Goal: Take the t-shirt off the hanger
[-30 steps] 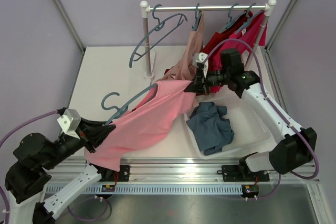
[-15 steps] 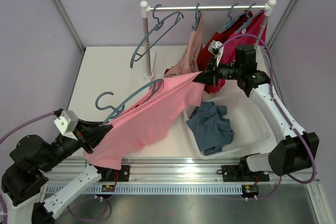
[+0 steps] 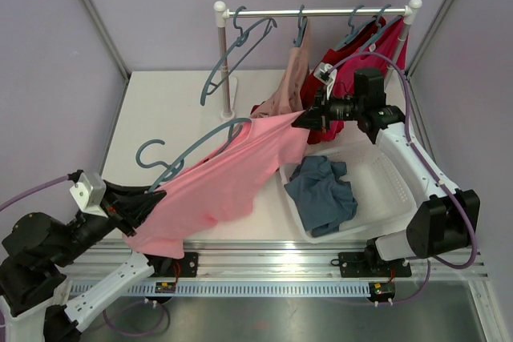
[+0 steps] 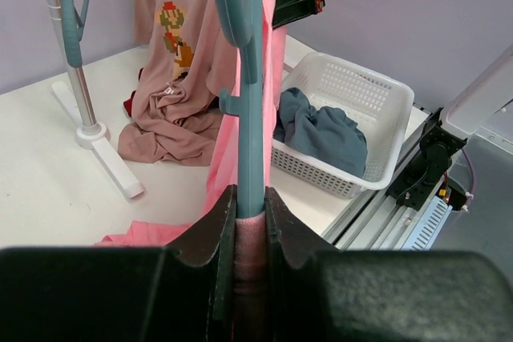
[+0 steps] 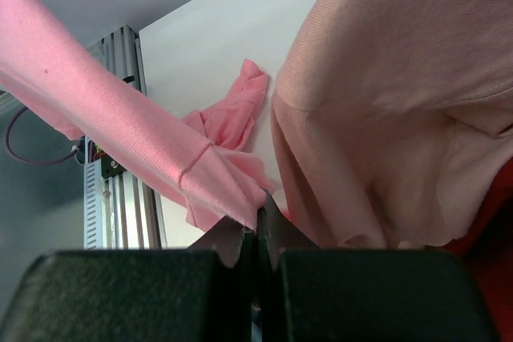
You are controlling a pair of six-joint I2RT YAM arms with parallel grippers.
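Note:
A pink t-shirt (image 3: 228, 178) is stretched between my two grippers above the table. A teal hanger (image 3: 188, 150) sticks out of its neck, hook at the left. My left gripper (image 3: 143, 202) is shut on the hanger's end and the shirt fabric over it; in the left wrist view the hanger (image 4: 250, 110) runs up from the closed jaws with pink cloth (image 4: 250, 238) pinched between them. My right gripper (image 3: 306, 118) is shut on the shirt's far edge; in the right wrist view the pink fabric (image 5: 160, 150) is clamped at the fingertips (image 5: 260, 218).
A clothes rail (image 3: 317, 12) at the back holds an empty teal hanger (image 3: 236, 54), a beige shirt (image 3: 288, 86) and a red shirt (image 3: 357, 58). A white basket (image 3: 385, 190) at the right holds a blue garment (image 3: 321, 190). The rail's post (image 3: 227, 78) stands mid-table.
The left gripper pulled slightly left with the hanger end, the right gripper moved right and up with the shirt edge. The shirt stretched out and more of the hanger slid out.

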